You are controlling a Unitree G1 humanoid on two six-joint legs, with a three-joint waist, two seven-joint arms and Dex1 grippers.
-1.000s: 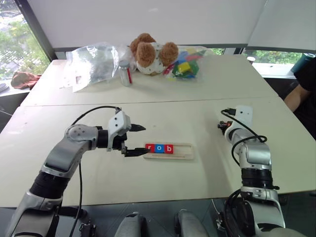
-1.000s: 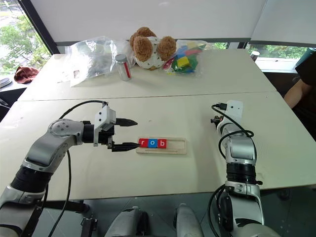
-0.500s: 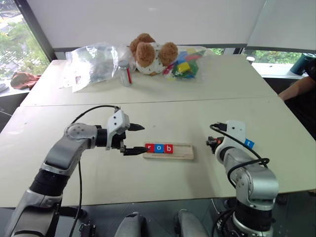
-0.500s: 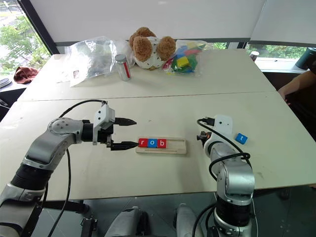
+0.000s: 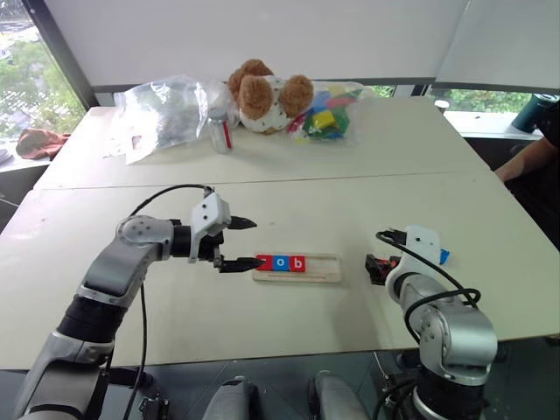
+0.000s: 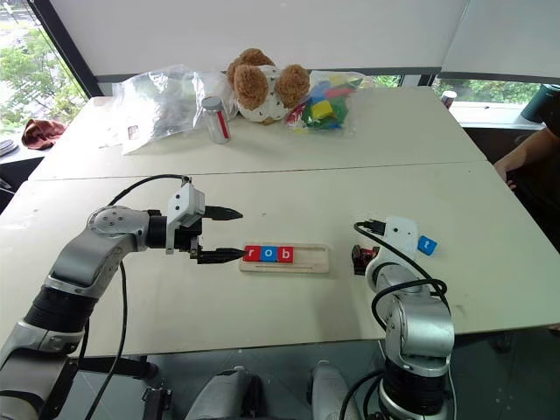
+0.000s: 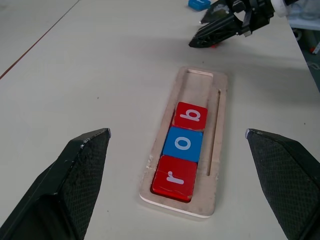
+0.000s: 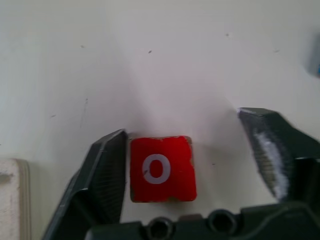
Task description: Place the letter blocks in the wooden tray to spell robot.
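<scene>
Here the wooden tray (image 7: 218, 150) lies on the white worktop (image 5: 289, 219) in front of the robot, holding 3 letter blocks in a row at its left end: a red "r" (image 7: 174, 178), a blue "o" (image 7: 183, 143) and a red "b" (image 7: 190, 115); the remaining length of the tray toward the robot's right is unfilled. The left end effector (image 5: 236, 244) sits just beside the tray's left end, its 2 black fingers spread wide with nothing between them, the lower fingertip close to the "r" block. The right end effector (image 8: 185, 170) is low over the worktop to the right of the tray, its fingers apart around a red "o" block (image 8: 160, 168) that lies flat on the surface; one finger is against the block's side, the other stands clear of it. A blue block (image 6: 426, 246) rests on the worktop just beyond the right wrist; its letter cannot be read. At the far side of the worktop are a crumpled clear plastic bag (image 5: 162, 114), a small metal can (image 5: 221, 129), a brown teddy bear (image 5: 267, 93) and a bag of multicoloured toy blocks (image 5: 331, 114).
</scene>
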